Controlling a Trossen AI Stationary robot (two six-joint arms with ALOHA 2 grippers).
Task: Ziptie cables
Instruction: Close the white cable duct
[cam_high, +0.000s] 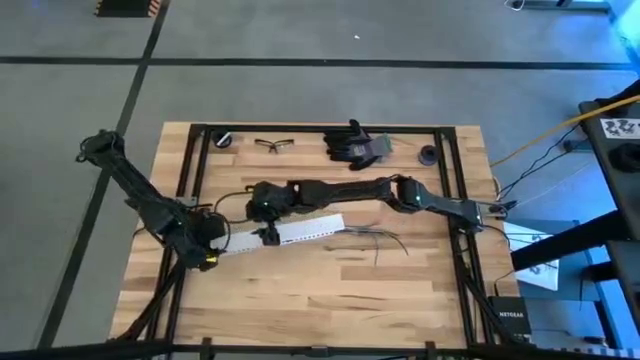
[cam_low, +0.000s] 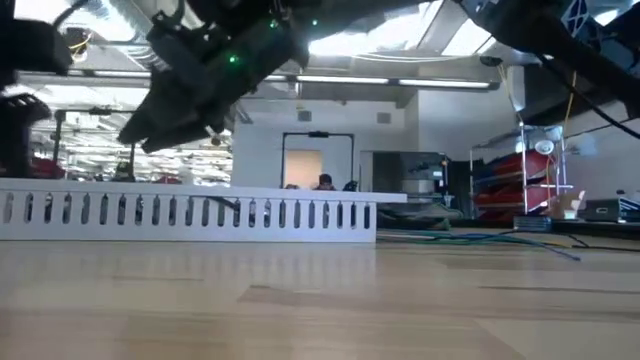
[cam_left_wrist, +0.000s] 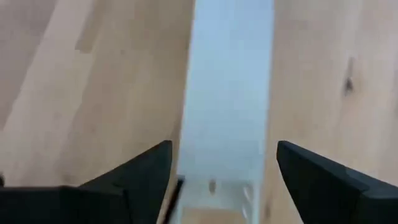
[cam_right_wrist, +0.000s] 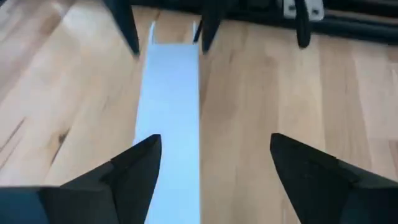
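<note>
The cables are thin dark wires lying loose on the wooden table, right of centre; they also show low in the low view. A long white perforated strip lies left of them. My left gripper is open at the strip's left end, one finger on each side of it. My right gripper is open and hovers over the strip a little further right, pointing toward the left gripper. Neither gripper is near the cables.
Black gloves, safety glasses and two small black round objects lie along the far edge. Black frame rails run across the table's sides. Bare wood lies nearer than the strip.
</note>
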